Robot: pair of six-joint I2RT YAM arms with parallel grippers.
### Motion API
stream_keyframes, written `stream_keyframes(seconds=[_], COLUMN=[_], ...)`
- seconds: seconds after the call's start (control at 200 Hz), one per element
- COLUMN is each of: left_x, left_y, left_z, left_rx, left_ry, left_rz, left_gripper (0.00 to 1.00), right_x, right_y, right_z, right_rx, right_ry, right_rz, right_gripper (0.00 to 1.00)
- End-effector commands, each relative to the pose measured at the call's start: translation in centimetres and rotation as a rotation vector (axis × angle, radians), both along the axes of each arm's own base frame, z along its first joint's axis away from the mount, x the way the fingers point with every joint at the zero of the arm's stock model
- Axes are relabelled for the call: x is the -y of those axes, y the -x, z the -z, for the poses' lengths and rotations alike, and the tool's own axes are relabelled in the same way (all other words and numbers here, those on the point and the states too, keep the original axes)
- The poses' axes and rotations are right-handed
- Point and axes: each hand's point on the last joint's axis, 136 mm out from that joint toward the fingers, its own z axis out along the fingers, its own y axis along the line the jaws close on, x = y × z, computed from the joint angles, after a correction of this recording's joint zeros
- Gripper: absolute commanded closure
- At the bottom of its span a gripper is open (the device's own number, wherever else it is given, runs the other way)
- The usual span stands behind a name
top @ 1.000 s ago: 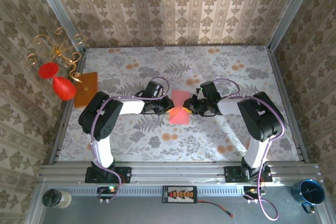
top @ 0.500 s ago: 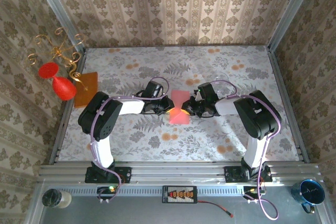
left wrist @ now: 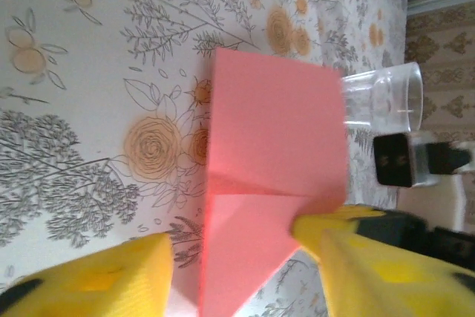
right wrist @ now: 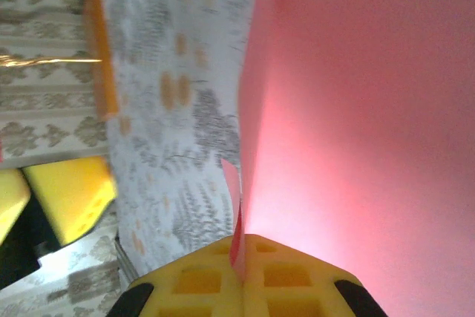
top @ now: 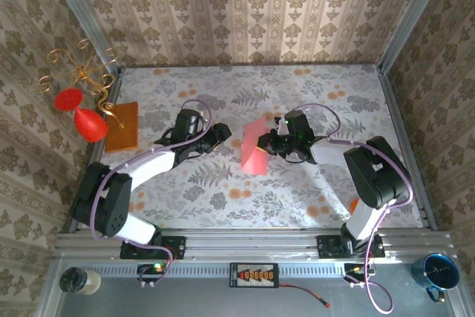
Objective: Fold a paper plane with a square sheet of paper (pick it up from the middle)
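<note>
- Square sheet of paper (top: pixel 254 150): mid-table between the two grippers, lifted and tilted off the table (top: pixel 334 206), not lying flat.
- Near edge: blue mug (top: pixel 438 271) beside the rail past the right base, well apart from the work (no part in it).
- Right gripper (top: pixel 272 145): jaws pinched tight on the sheet's right edge. Its wrist view has the yellow fingers (right wrist: pixel 297 287) pressed together with the pink edge caught between them.
- Left gripper (top: pixel 221 133): jaws parted and holding nothing, near the sheet's left side but apart from it. In its wrist view the sheet stands ahead, framed by the spread fingers (left wrist: pixel 111 280).
- Folds on show: the left wrist view gives one slanted crease with a triangular flap at the near end. The rest is a plain flat panel. No sharp nose and no centre crease that I can make out.
- Judgement: early stage. Pick-up done and one corner fold in. Still to come are the matching corner, the centre fold and the wings. Not a paper plane yet.
- Farther left: orange sheet (top: pixel 122 125) flat by the left wall, neither arm touching it.
</note>
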Motion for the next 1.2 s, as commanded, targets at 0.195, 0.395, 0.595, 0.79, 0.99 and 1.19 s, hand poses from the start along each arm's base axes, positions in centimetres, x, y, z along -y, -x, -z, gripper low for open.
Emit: stream_keyframes(seconds=[0.195,0.395,0.595,0.79,0.99,1.19], left_x=[1.4,3.9,5.0,5.6,5.5,5.1], left_y=[2.3,3.4,3.6,3.8,3.8,4.2], left_z=[-5.2,-7.8,-9.4,-10.1,-10.6,-11.8], left_rx=[0.16,0.226,0.235,0.215,0.235,0.278], left_ry=[0.141,0.215,0.331,0.369,0.365,0.325], left_rz=[0.175,0.267,0.288,0.313,0.322,0.348], left_gripper=[0.05,0.0,0.0,0.01,0.08,0.19], right_x=[-1.7,-2.3,-2.7,-2.7,-2.5,-2.0], right_y=[0.5,0.7,0.9,1.1,1.1,1.1], right_z=[-9.4,-13.8,-16.4,-16.5,-16.4,-15.9], right_rx=[0.276,0.346,0.375,0.366,0.357,0.341], right_ry=[-0.143,-0.239,-0.305,-0.323,-0.323,-0.313], right_rz=[-0.158,-0.186,-0.202,-0.209,-0.201,-0.188], right_gripper=[0.93,0.93,0.93,0.92,0.92,0.91])
